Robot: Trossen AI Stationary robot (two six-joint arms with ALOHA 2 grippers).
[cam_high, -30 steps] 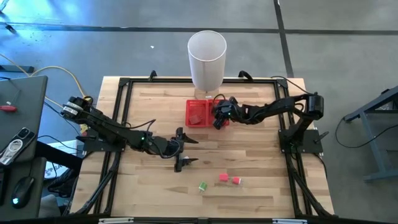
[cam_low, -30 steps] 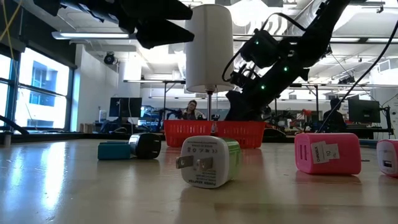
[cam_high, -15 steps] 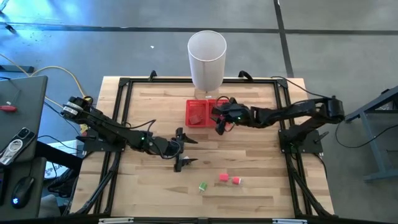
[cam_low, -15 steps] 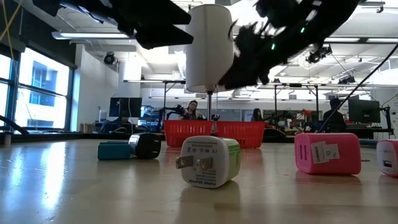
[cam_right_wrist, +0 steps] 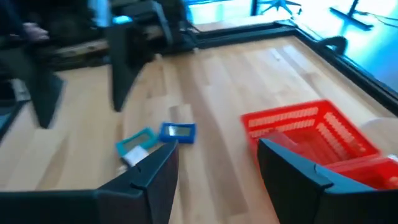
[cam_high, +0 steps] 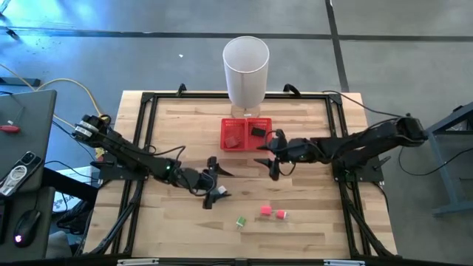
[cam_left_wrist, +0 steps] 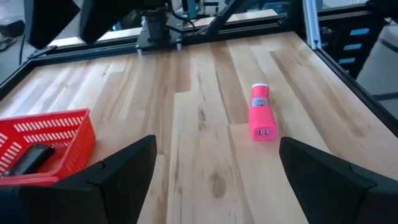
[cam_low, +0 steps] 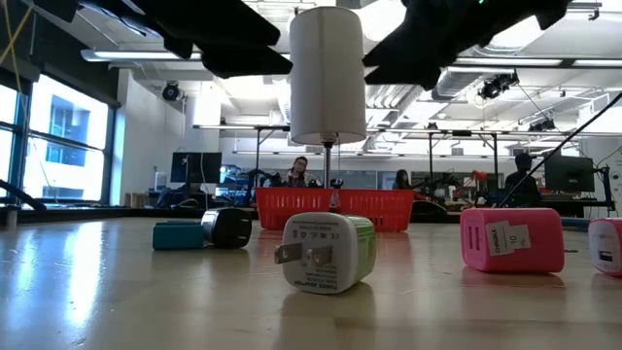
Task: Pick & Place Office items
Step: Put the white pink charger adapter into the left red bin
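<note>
The office items are small plug-like blocks. A green-white one [cam_high: 241, 221] [cam_low: 326, 253] and two pink-red ones [cam_high: 266, 211] [cam_high: 281, 213] lie flat near the table's near edge. A blue one [cam_right_wrist: 177, 132] and a teal-white one [cam_right_wrist: 137, 142] lie at mid-table; in the low view the blue one [cam_low: 175, 234] lies beside a dark one [cam_low: 231, 227]. Another dark piece [cam_high: 257, 131] lies in the red mesh tray [cam_high: 230, 124]. My left gripper [cam_high: 219, 183] [cam_left_wrist: 217, 146] stands open above mid-table. My right gripper [cam_high: 267, 167] [cam_right_wrist: 217, 149] is open, raised just in front of the tray, with nothing between its fingers.
A tall lamp with a white cylinder shade [cam_high: 246, 70] stands just behind the tray at the far edge. A black frame [cam_high: 148, 103] runs around the wooden table. Bare wood lies between the tray and the pieces by the near edge.
My right gripper has drawn back from over the tray's right compartment, rising and swinging toward the near edge, its fingers as wide as before. The dark piece in that compartment, covered by the gripper a second ago, now shows.
</note>
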